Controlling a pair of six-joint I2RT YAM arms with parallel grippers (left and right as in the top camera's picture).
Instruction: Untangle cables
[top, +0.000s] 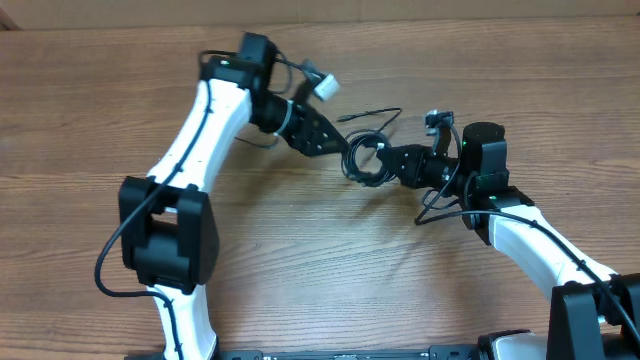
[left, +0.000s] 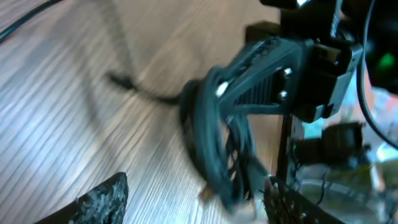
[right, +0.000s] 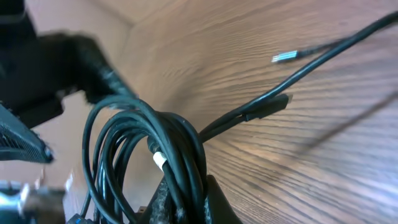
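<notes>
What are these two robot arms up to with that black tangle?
They are working on a coiled bundle of thin black cables above the middle of the wooden table. The right gripper is clamped shut on the coil. The left gripper is right beside the coil with its jaws open, not gripping it. A couple of loose ends stick out in the air above the table, and the bundle is not yet untangled.

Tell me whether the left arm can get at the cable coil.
Likely yes: the cable coil sits between the open left fingers; the right fingers, shut on it, crowd one side.
</notes>
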